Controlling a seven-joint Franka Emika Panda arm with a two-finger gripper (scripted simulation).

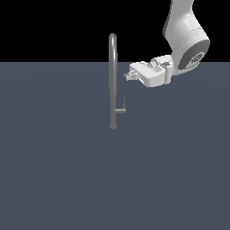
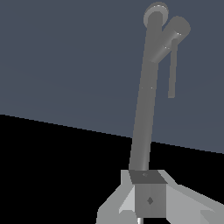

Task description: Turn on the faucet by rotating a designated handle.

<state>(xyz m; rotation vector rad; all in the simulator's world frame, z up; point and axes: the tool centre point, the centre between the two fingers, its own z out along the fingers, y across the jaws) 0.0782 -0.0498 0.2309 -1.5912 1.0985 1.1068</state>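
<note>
Your claw (image 1: 128, 74), its jaws' state impossible to tell, hovers beside the faucet (image 1: 112, 81) tube, with the handle (image 1: 121, 108) well below it, so descending carelessly could strike the tube and miss the thin lever.

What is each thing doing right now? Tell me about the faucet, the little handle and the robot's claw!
faucet: standing upright, not touched in the exterior view.
handle: thin lever pointing up, free, nothing gripping it.
claw: beside the faucet's upper tube, above the handle, holding nothing; open or shut unclear.
</note>
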